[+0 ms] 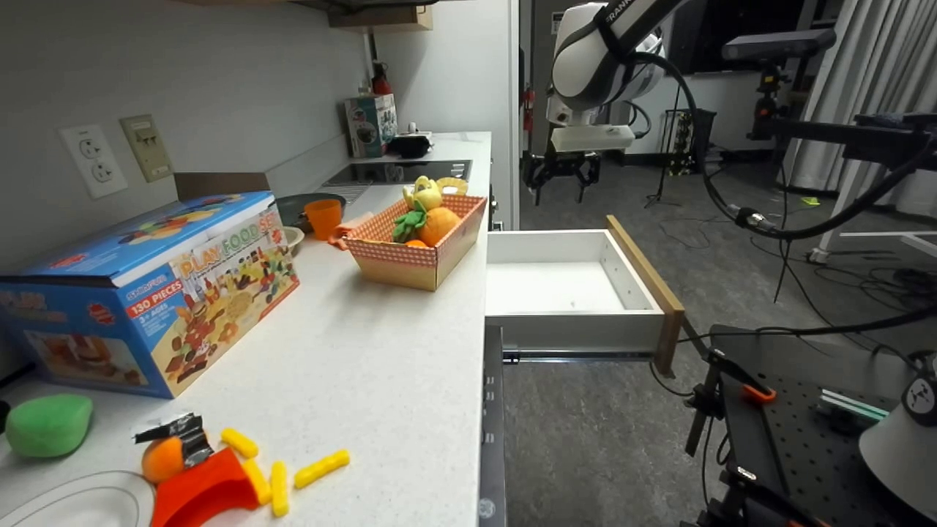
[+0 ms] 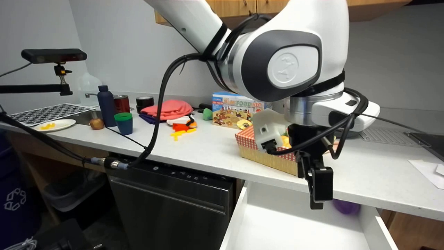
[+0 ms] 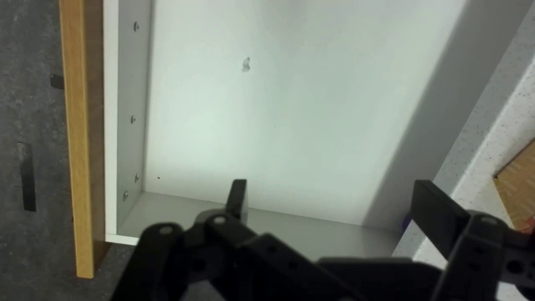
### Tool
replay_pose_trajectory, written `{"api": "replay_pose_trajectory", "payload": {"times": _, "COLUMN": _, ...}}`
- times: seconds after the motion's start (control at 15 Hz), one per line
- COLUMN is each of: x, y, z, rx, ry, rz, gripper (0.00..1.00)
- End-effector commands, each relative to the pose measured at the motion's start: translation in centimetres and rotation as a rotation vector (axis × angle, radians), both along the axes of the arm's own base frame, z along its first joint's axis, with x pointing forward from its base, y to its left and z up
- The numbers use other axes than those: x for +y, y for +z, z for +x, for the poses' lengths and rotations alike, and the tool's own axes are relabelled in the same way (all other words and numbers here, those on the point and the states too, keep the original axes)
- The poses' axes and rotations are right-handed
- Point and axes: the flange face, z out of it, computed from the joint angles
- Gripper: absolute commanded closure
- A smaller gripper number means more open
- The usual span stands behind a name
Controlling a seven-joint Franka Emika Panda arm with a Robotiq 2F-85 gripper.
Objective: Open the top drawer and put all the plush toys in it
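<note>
The arm (image 2: 284,66) is white — cables (image 2: 162,92), pincer (image 3: 330,188) black.

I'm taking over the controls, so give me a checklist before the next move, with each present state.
1. Wide white drawer with wooden front pulled open: ok.
2. Black blocky fingers spread, holding nothing: ok.
3. Fingers lined up over the tan rectangular basket with red-checked trim: not ok, the wrist view shows mainly the drawer.
4. Rounded yellow and orange toys in the drawer: not ok, they sit in the basket.
5. Rounded, soft-looking green toy in the drawer: not ok, it lies on the white countertop.
6. Rounded purple object inside the drawer confirmed as a toy: cannot tell, partly hidden.
</note>
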Motion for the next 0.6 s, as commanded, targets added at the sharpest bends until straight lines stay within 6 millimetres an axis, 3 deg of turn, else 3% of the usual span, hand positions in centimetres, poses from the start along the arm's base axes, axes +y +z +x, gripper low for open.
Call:
{"api": "replay_pose_trajectory", "payload": {"times": 0.0, "x": -0.4, "y": -0.4, "z": 0.2, "rx": -0.013, "ry": -0.014, "rz": 0.017, "gripper": 0.00}}
{"api": "replay_pose_trajectory", "payload": {"times": 0.2, "x": -1.0, "y": 0.4, "z": 1.6, "rx": -0.062, "ry": 0.067, "rz": -0.073, "gripper": 0.00}}
{"api": "replay_pose_trajectory", "payload": {"times": 0.53, "x": -0.3, "y": 4.1, "z": 4.4, "rx": -0.099, "ry": 0.300, "rz": -0.213, "gripper": 0.00}}
